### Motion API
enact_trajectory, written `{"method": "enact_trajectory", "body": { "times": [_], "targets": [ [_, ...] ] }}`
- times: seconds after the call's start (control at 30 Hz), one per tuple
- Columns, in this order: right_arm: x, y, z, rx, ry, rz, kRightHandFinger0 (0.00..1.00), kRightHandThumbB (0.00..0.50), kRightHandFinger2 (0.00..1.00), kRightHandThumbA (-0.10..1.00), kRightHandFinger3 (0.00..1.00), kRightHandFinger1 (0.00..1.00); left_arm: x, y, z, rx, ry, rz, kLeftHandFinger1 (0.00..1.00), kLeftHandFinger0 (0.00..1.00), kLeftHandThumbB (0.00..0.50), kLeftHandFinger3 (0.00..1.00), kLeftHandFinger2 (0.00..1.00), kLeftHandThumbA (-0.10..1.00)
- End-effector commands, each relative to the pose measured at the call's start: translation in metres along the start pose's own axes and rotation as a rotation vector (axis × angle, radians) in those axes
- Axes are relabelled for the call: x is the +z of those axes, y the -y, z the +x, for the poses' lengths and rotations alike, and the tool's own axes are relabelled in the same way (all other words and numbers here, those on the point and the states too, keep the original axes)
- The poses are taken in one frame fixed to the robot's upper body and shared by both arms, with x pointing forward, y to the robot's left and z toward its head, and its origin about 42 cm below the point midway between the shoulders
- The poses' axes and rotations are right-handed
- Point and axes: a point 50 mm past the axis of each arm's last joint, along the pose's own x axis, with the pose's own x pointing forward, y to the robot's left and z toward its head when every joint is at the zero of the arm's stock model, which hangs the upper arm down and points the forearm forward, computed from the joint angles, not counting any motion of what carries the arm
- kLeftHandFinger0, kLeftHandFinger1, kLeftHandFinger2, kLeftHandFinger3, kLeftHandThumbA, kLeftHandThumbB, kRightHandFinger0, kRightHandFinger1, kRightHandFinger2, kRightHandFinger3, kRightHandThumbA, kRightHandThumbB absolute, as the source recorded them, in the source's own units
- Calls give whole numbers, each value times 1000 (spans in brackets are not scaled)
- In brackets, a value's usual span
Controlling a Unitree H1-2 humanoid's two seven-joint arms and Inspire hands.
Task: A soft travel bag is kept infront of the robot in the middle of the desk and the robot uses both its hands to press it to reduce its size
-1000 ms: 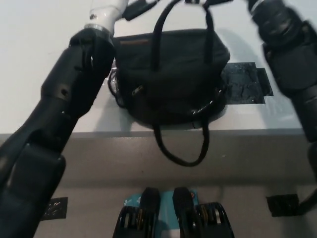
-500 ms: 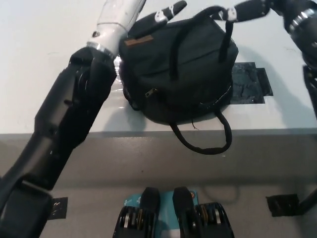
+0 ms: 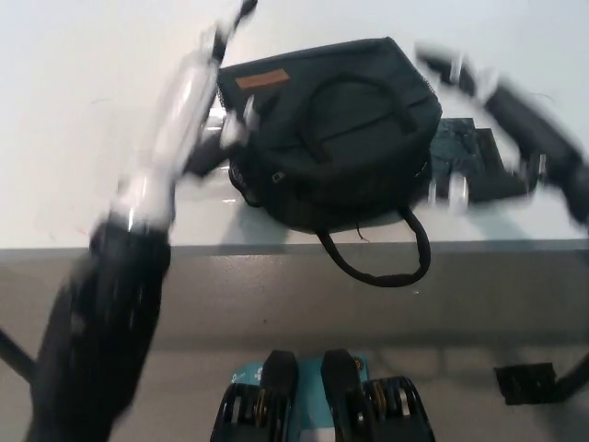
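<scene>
Travel bag: a soft black travel bag [image 3: 331, 129] is seen on the white desk [image 3: 74, 110], close to the desk's front edge, tilted so that its tan label [image 3: 261, 80] points up-left.
Handles: one strap [image 3: 345, 101] is laid across the bag's top; the other strap [image 3: 382, 262] is hung over the desk's front edge, below the bag.
Left hand: the left hand [image 3: 225, 41] is blurred, placed just beside the bag's upper-left corner; whether its fingers are spread or closed cannot be told.
Right hand: the right hand [image 3: 451, 69] is smeared by motion, placed just beside the bag's upper-right corner; its finger state cannot be told either.
Tape: a dark patch of tape [image 3: 469, 147] is stuck to the desk to the right of the bag.
</scene>
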Motion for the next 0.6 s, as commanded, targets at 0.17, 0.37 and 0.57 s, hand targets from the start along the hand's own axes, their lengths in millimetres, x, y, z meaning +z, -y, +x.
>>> {"method": "enact_trajectory", "body": {
  "times": [0.17,0.37,0.57],
  "targets": [
    [-2,-74,-81,-250,292,259,1000,257,1000,1000,1000,1000,13,5,-126,52,-26,-253,1000,1000,214,1000,1000,1000],
    [-43,-132,-130,-387,223,338,1000,238,1000,1000,1000,1000,1,17,-191,43,-160,-281,1000,1000,218,1000,1000,1000],
    [-88,-158,-145,-464,101,455,1000,201,1000,1000,1000,1000,-24,31,-232,1,-314,-289,1000,1000,177,1000,1000,1000]
  ]
}}
